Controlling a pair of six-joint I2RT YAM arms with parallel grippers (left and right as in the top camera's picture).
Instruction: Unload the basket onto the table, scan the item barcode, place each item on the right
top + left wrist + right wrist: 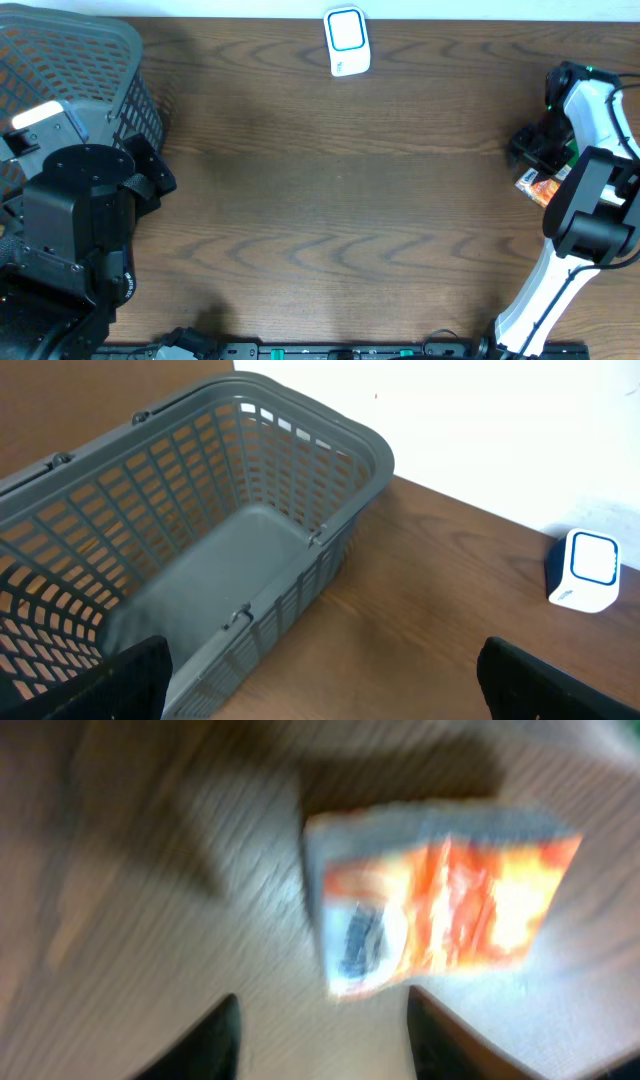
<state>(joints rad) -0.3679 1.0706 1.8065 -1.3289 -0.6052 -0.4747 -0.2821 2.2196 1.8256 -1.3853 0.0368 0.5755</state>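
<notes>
Arms first: the right arm rises from five o'clock in the overhead view, bends at the elbow and reaches over the three o'clock edge of the counter, wrist down. Under it lies one orange packet, flat on the wood. The wrist view is blurred, but the right fingers stand apart with bare counter between them. The packet sits just past their tips, not gripped. A dark patch shows on its pale end, too smeared to read. The left arm sits folded at eight o'clock. The left fingers are spread wide and hold nothing, facing one grey basket at ten o'clock. One white scanner stands at twelve o'clock, well apart from the packet. Two arms, one of everything else.
</notes>
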